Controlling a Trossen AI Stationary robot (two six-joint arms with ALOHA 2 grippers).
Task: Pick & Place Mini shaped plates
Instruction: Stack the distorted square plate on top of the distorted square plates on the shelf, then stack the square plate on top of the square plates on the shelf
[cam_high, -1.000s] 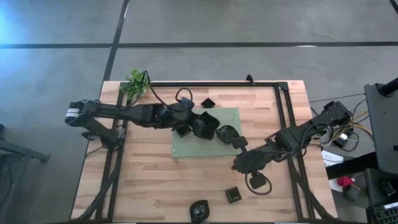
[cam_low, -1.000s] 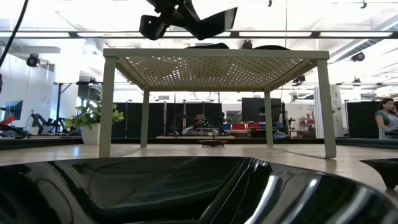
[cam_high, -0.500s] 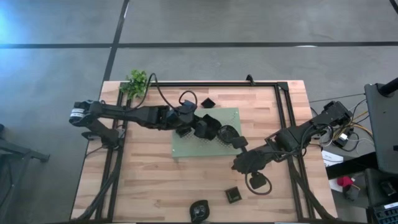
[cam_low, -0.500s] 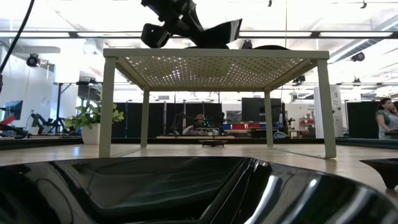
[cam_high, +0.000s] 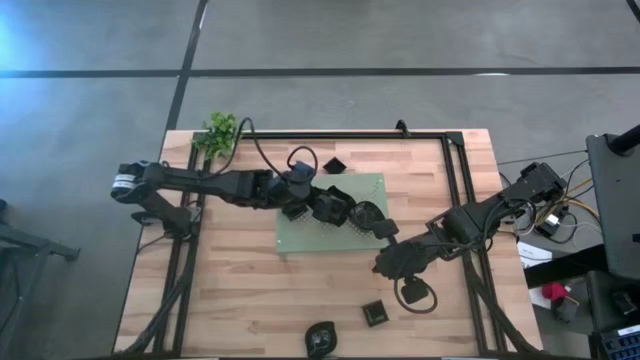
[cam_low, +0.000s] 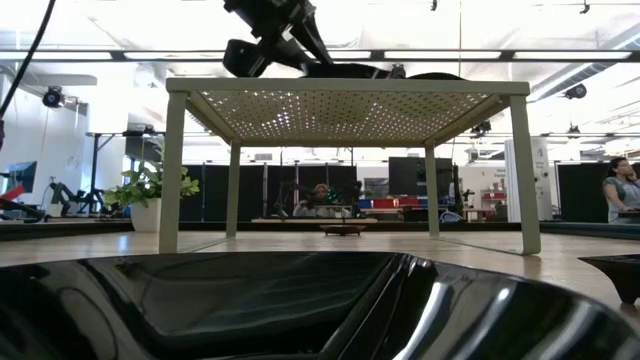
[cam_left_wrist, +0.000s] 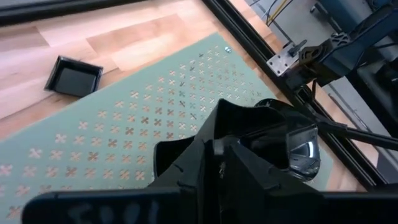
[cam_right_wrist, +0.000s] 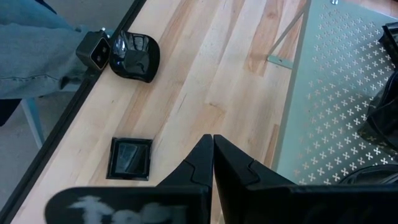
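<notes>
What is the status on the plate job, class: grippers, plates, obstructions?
Left gripper over the green stand, a black plate at its fingers, grip unclear. Right gripper shut, empty, over bare wood. Square plate nearby. Nothing blocking.

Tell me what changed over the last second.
The left gripper lowered its tilted plate flat onto the green stand's top. Whether it has let go is unclear. The right gripper stayed shut beside the stand, and the plates on the wood, such as the square plate, did not move.
</notes>
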